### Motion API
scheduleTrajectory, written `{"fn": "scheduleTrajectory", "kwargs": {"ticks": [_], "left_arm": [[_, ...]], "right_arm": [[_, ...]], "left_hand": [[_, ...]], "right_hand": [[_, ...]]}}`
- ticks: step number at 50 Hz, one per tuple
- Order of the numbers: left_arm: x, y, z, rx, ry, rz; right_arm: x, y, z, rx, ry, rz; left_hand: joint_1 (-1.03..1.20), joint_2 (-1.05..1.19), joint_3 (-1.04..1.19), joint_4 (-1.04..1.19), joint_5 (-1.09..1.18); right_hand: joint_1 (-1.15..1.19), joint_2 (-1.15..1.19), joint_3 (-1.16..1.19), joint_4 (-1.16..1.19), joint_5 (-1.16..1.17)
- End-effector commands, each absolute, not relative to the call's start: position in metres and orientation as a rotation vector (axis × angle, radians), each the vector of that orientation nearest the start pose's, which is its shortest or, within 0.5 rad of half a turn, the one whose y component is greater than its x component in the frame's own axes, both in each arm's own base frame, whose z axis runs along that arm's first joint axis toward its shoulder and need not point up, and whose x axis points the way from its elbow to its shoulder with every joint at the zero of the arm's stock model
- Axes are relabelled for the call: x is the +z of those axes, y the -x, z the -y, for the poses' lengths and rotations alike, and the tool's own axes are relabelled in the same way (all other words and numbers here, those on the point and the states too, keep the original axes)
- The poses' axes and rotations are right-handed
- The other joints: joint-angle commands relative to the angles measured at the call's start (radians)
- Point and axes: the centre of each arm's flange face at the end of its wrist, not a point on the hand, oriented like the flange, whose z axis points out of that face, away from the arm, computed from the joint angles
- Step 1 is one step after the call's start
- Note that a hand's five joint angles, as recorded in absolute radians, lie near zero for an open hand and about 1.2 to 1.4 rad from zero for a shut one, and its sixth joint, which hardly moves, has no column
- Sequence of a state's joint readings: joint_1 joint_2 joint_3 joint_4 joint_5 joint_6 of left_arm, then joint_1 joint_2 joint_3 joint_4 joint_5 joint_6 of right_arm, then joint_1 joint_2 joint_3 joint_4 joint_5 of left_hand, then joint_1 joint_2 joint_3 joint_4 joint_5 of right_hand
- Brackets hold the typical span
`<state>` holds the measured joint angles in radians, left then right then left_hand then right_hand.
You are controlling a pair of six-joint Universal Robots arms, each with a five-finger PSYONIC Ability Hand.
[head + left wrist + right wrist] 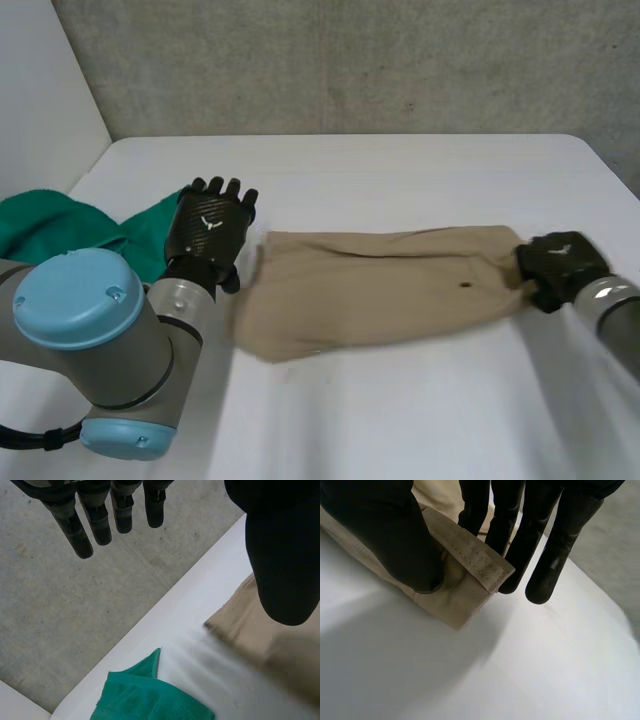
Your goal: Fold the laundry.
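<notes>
Currently R hand (pixel 385 530) fingers+thumb pinch tan cloth (pixel 380 285) end; L hand (pixel 208 228) near other end, fingers straight, apart.

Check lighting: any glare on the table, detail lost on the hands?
Head view: table evenly lit, no glare. Left wrist view: left hand near-black, little detail. Right wrist view: right hand equally dark; the tan cloth it pinches is well lit.

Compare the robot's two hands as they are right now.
The left hand is open, fingers straight, holding nothing; the right hand pinches the hem of the tan cloth. The left hand is by the cloth's left end, the right hand at its right end. Both are black.
</notes>
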<state>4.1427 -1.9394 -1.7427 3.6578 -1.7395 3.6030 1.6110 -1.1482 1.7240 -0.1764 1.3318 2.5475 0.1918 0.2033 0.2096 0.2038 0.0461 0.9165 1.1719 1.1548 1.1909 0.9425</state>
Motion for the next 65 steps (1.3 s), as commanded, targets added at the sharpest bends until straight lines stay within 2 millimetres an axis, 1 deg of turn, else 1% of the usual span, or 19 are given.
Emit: {"fn": "scheduleTrajectory", "kwargs": {"ticks": [1,4,12,16,17,21,23,28,29,32,36,38,41,45,47,51,54,58,65], "left_arm": [[0.185,0.289,0.236,-2.145,-0.94,-2.025],[0.187,0.289,0.236,-2.148,-0.94,-2.024],[0.194,0.292,0.236,-2.178,-0.93,-2.004],[0.203,0.296,0.233,-2.219,-0.926,-1.98],[0.205,0.297,0.233,-2.227,-0.927,-1.974],[0.21,0.303,0.23,-2.259,-0.937,-1.957],[0.214,0.308,0.228,-2.282,-0.943,-1.945],[0.225,0.317,0.229,-2.334,-0.936,-1.912],[0.23,0.32,0.229,-2.361,-0.93,-1.903],[0.237,0.326,0.229,-2.405,-0.904,-1.899],[0.247,0.336,0.232,-2.471,-0.855,-1.904],[0.248,0.344,0.233,-2.498,-0.852,-1.923],[0.245,0.357,0.23,-2.509,-0.879,-1.977],[0.232,0.372,0.224,-2.47,-0.936,-2.098],[0.223,0.378,0.221,-2.439,-0.963,-2.154],[0.189,0.391,0.213,-2.281,-1.083,-2.319],[0.177,0.393,0.212,-2.223,-1.121,-2.352],[0.145,0.394,0.213,-2.063,-1.184,-2.425],[0.121,0.389,0.215,-1.909,-1.227,-2.476]], "right_arm": [[0.164,-0.097,0.339,-1.888,1.195,-2.698],[0.169,-0.096,0.34,-1.922,1.312,-2.695],[0.211,-0.189,0.314,-2.175,1.605,-2.195],[0.217,-0.248,0.277,-2.217,1.764,-1.824],[0.214,-0.272,0.254,-2.181,1.834,-1.666],[0.191,-0.313,0.2,-2.017,2.004,-1.359],[0.177,-0.322,0.186,-1.946,2.059,-1.293],[0.164,-0.326,0.176,-1.874,2.09,-1.274],[0.164,-0.326,0.176,-1.857,2.066,-1.289],[0.165,-0.326,0.174,-1.829,1.976,-1.344],[0.208,-0.311,0.197,-1.886,1.605,-1.526],[0.237,-0.288,0.223,-1.925,1.29,-1.654],[0.256,-0.264,0.248,-1.879,0.928,-1.761],[0.256,-0.247,0.264,-1.767,0.689,-1.863],[0.249,-0.245,0.268,-1.729,0.683,-1.91],[0.214,-0.247,0.279,-1.588,0.76,-2.07],[0.192,-0.251,0.285,-1.518,0.822,-2.142],[0.165,-0.252,0.295,-1.45,0.854,-2.215],[0.131,-0.252,0.306,-1.395,0.903,-2.294]], "left_hand": [[-0.016,-0.028,-0.034,-0.028,-0.045],[-0.016,-0.028,-0.034,-0.028,-0.045],[-0.016,-0.028,-0.034,-0.028,-0.045],[-0.017,-0.029,-0.035,-0.029,-0.046],[-0.017,-0.029,-0.035,-0.029,-0.046],[-0.017,-0.029,-0.035,-0.029,-0.046],[-0.017,-0.029,-0.035,-0.029,-0.046],[-0.017,-0.029,-0.035,-0.029,-0.046],[-0.017,-0.029,-0.035,-0.029,-0.046],[-0.017,-0.029,-0.035,-0.029,-0.046],[-0.013,-0.025,-0.031,-0.026,-0.042],[-0.011,-0.022,-0.028,-0.023,-0.039],[0.004,-0.007,-0.014,-0.008,-0.025],[0.01,-0.002,-0.008,-0.002,-0.019],[0.01,-0.001,-0.008,-0.002,-0.019],[0.01,-0.001,-0.008,-0.002,-0.019],[0.01,-0.001,-0.008,-0.002,-0.019],[0.019,0.007,0.001,0.007,-0.01],[0.019,0.007,0.001,0.007,-0.01]], "right_hand": [[0.48,0.224,0.241,0.205,0.279],[0.48,0.224,0.241,0.205,0.279],[0.48,0.224,0.241,0.205,0.279],[0.48,0.224,0.241,0.205,0.279],[0.48,0.224,0.241,0.205,0.279],[0.48,0.224,0.241,0.205,0.279],[0.48,0.224,0.241,0.205,0.279],[0.48,0.224,0.241,0.205,0.279],[-0.007,-0.263,-0.246,-0.282,-0.208],[-0.742,-0.997,-0.98,-1.016,-0.943],[-0.742,-0.997,-0.98,-1.016,-0.943],[-0.742,-0.997,-0.98,-1.016,-0.943],[-0.742,-0.997,-0.98,-1.016,-0.943],[-0.742,-0.997,-0.98,-1.016,-0.943],[-0.742,-0.997,-0.98,-1.016,-0.943],[-0.742,-0.997,-0.98,-1.016,-0.943],[-0.742,-0.997,-0.98,-1.016,-0.943],[-0.742,-0.997,-0.98,-1.016,-0.943],[-0.742,-0.997,-0.98,-1.016,-0.943]]}}
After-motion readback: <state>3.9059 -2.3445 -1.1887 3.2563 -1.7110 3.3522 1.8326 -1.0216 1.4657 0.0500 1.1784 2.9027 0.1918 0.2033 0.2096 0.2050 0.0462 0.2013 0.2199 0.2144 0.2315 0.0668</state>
